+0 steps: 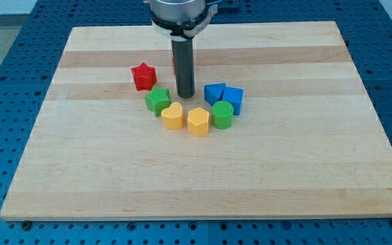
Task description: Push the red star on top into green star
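Ending the arm is a straight dark rod with no parts that open or close, so it holds nothing. Its tip (pixel 185 96) rests on the wooden surface (pixel 264 184), in the gap at the top of a loose ring of blocks.

Nearest the view's bottom sits a yellow block (pixel 198 122) with roughly six sides. A yellow heart (pixel 173 117) is just beside it on the view's left, and a green cylinder (pixel 222 114) is just beside it on the right.

Farther up, the green star (pixel 158 100) lies to the left of the tip, close to it but apart, and touches or nearly touches the yellow heart. To the tip's right, two blue blocks (pixel 223 96) stand pressed together just above the green cylinder; their exact shapes are hard to tell.

Farther still, the red star (pixel 143 76) sits up and to the left of the green star, with a thin gap between them. A sliver of another red block (pixel 173 66) shows at the rod's left edge, mostly hidden behind it, so its shape cannot be made out.
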You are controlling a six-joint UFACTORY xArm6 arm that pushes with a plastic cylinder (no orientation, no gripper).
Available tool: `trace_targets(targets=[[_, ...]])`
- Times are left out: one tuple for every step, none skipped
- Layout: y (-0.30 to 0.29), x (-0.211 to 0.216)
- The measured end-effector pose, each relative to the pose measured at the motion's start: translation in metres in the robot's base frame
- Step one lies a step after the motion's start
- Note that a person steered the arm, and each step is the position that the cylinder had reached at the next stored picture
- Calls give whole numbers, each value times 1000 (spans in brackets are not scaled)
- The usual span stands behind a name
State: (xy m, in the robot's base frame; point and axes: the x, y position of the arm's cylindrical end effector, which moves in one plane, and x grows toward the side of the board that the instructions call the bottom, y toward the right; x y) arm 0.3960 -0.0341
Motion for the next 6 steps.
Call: trace_targets(targets=[[-16,-31],[-51,-43],[-60,-43],[-53,-67],[-68,-91],[-105,-107]])
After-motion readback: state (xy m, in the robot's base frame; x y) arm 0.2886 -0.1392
